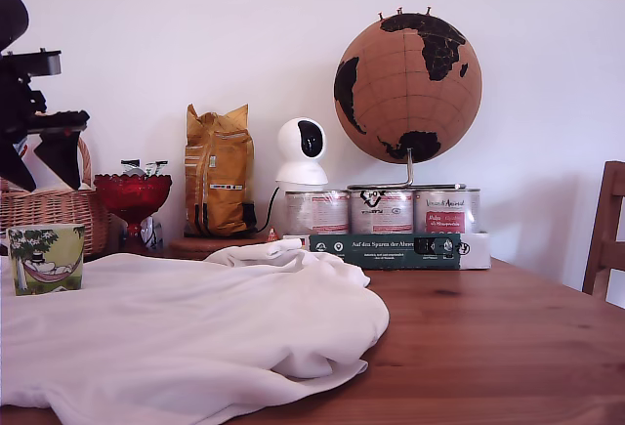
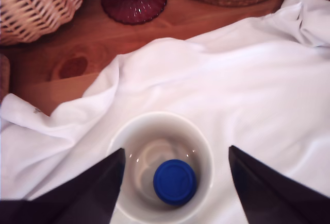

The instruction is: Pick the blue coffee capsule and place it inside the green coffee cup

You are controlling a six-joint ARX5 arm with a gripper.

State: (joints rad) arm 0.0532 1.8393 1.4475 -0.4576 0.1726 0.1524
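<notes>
The green coffee cup [image 1: 46, 259], printed with a tree and hammock, stands upright on a white cloth at the exterior view's left. In the wrist view I look straight down into its cream inside [image 2: 149, 154]. The blue coffee capsule [image 2: 175, 182] lies on the cup's bottom, flat round face up. The cup wall hides it in the exterior view. My gripper [image 1: 39, 166] hangs just above the cup, apart from it. Its two dark fingers [image 2: 82, 188] frame the cup's mouth. The gripper [image 2: 176, 151] is open and holds nothing.
The white cloth [image 1: 195, 337] covers the wooden table's left half. Behind the cup stand a wicker basket [image 1: 49, 210] and a red glass bowl [image 1: 133, 195]. Further right are a yellow bag [image 1: 217, 171], a white camera [image 1: 302, 151], tins [image 1: 381, 212], a globe [image 1: 408, 88] and a chair [image 1: 605, 234].
</notes>
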